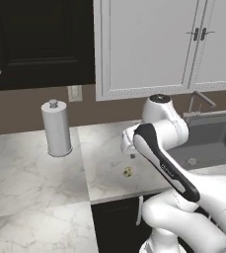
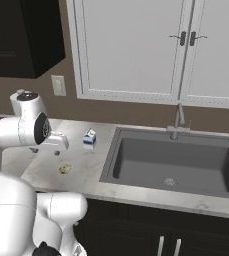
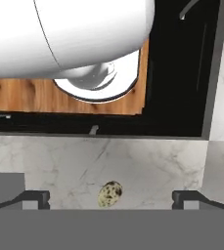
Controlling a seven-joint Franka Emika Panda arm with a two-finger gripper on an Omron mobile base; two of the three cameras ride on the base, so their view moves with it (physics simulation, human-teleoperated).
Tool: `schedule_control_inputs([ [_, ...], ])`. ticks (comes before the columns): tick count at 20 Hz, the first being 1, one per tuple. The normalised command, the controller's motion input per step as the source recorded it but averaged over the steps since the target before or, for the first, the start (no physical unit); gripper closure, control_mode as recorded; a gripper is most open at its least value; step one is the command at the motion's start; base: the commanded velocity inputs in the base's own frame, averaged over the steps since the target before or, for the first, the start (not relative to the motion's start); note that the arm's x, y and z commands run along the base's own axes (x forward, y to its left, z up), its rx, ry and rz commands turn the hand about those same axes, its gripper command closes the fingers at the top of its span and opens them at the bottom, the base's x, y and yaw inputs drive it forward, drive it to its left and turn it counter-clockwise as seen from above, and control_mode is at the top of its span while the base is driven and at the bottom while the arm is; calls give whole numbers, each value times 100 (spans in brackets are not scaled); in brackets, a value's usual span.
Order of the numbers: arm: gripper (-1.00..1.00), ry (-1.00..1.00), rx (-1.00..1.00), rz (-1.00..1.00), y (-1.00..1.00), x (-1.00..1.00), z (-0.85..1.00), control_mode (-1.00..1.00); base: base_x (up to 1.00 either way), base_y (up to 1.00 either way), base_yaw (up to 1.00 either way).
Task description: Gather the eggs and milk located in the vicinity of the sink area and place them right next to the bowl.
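Marble, pale and veined, makes up the counter point(image 1: 40, 168) that I work over. At about nine o'clock from my arm in the left base view stands a tall grey paper-towel roll point(image 1: 56, 128), upright near the brown back wall. Just past it toward the middle, a small speckled yellowish egg point(image 1: 128, 171) lies on the counter near the front edge, at roughly seven o'clock below my wrist.

In the hand view the egg point(image 3: 110, 193) rests on the marble between my two dark fingertips point(image 3: 33, 197), a little toward the left one and touching neither. My pincer point(image 3: 111, 199) is spread wide, holding nothing.

In the right base view the egg point(image 2: 64, 169) sits at about five o'clock from my hand. The milk point(image 2: 89, 138), a small white carton with a blue band, stands upright on the counter at two o'clock from the egg, near the left wall of the sink point(image 2: 173, 165). The dark grey basin lies at three o'clock from the carton, with a round drain in its floor and a thin metal faucet point(image 2: 178, 121) rising at its back rim, at twelve o'clock. White cabinet doors point(image 2: 131, 47) hang above.
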Motion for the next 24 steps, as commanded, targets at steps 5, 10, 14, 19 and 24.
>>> schedule_control_inputs([
  [5, -100, 0, 0, 0, 15, 12, -7, -100, 0, 0, 0],
  [10, -100, 0, 0, -3, 0, 15, -18, -100, 0, 0, 0],
  [14, -100, 0, 0, -11, 0, 37, -29, -100, 0, 0, 0],
  [19, -100, 2, 0, -4, 5, 19, -22, -100, 0, 0, 0],
  [24, -100, 5, 0, -3, 0, 31, -21, -100, 0, 0, 0],
])
